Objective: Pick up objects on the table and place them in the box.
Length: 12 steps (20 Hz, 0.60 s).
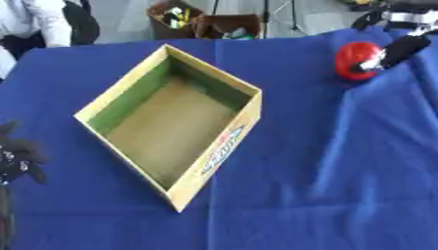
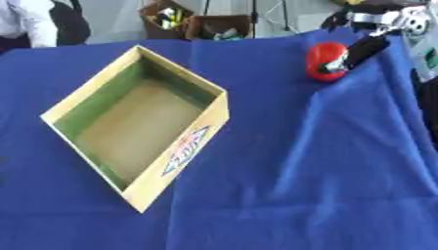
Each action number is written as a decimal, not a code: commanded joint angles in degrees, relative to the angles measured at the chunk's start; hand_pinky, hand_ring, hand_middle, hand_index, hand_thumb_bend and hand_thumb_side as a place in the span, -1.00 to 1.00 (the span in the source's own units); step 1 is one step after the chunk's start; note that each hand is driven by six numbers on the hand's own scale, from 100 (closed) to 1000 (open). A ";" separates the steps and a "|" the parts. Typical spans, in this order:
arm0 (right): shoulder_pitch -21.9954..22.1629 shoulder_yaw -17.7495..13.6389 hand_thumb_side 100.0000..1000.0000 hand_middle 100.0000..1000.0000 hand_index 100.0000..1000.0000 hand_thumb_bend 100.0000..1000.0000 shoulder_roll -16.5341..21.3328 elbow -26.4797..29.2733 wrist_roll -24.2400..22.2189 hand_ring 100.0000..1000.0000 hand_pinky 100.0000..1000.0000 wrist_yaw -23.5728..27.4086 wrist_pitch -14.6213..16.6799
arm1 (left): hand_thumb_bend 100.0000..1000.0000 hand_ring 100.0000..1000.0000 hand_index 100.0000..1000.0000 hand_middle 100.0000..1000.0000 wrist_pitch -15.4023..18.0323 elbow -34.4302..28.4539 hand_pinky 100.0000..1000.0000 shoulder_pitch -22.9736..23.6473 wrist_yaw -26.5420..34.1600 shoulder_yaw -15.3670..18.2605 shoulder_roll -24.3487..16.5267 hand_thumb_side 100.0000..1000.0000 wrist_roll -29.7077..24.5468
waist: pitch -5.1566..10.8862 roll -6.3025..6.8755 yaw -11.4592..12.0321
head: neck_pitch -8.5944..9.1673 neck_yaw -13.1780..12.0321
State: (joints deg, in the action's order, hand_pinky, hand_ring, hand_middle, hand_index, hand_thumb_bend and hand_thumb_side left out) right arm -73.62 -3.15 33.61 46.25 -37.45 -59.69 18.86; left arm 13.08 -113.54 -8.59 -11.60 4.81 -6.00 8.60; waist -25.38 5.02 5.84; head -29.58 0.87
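Matt blue cloth point(image 1: 342, 185), softly creased, covers the bench. The box point(image 1: 218, 156) looks like matt cardboard, printed outside. The red object point(image 2: 323, 59) at far right appears glossy, smooth plastic.

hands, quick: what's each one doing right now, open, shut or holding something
Left hand: idle at the lower left edge, fingers cannot be told.
Right hand: at the red object in the far right corner, touching it; grip cannot be told.

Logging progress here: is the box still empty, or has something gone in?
Empty. The box is open-topped and only its bare brown floor shows; the red object sits on the table outside it, at the right hand.
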 commanded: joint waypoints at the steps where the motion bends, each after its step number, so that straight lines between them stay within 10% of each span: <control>1: -1.11 -0.01 -0.24 0.71 0.92 -0.44 1.47 0.38 0.75 0.92 0.67 -1.21 -0.13 | -1.00 -0.14 0.60 -0.06 0.03 -1.05 -0.57 -0.35 -0.08 -0.08 -0.32 0.92 -0.26 | 1.01 -0.23 0.22 | 0.79 0.17; 12: -0.69 0.22 -0.28 0.73 0.92 -0.70 1.66 -0.73 -0.39 0.92 0.67 -3.07 0.56 | -1.00 -0.15 0.60 -0.06 -0.11 -1.05 -0.57 -0.41 -0.07 -0.02 -0.05 0.91 -0.09 | 0.43 -0.18 0.25 | 1.18 0.46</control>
State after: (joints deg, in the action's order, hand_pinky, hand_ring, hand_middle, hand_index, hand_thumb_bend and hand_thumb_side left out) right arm -73.53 -2.99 33.61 45.19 -37.61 -62.19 19.32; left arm 13.04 -113.54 -8.61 -11.60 4.81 -5.52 8.57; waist -26.15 5.01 6.05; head -29.06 1.21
